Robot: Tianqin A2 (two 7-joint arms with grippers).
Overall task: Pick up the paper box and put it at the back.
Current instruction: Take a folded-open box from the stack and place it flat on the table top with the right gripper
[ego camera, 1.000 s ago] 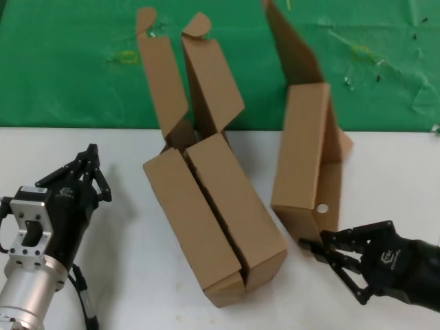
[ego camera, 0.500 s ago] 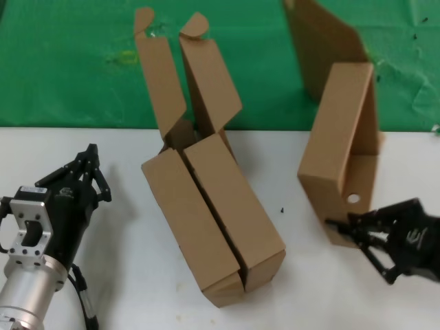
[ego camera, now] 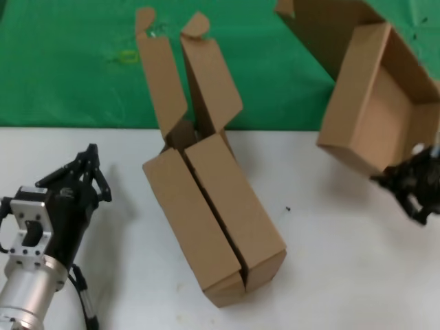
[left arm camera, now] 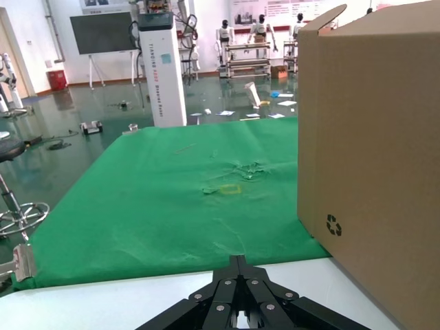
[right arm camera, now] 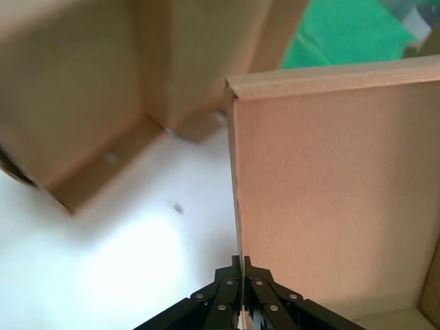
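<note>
Paper box (ego camera: 375, 120): lifted, tilted, above counter's far right edge.
Right hand (ego camera: 412, 189): pinched shut on its wall.
Left hand (ego camera: 82, 168): closed, empty.
Counter (ego camera: 137, 261): white.
Back (ego camera: 69, 62): wrinkled green cloth.

The head view looks down from above the white tabletop's (ego camera: 357, 275) near edge; both wrist views sit low, sharing the green cloth (left arm camera: 172, 199).

paper box (ego camera: 375, 117) far right, over table edge | two boxes (ego camera: 213, 213) centre | cloth (ego camera: 69, 69) behind
</note>
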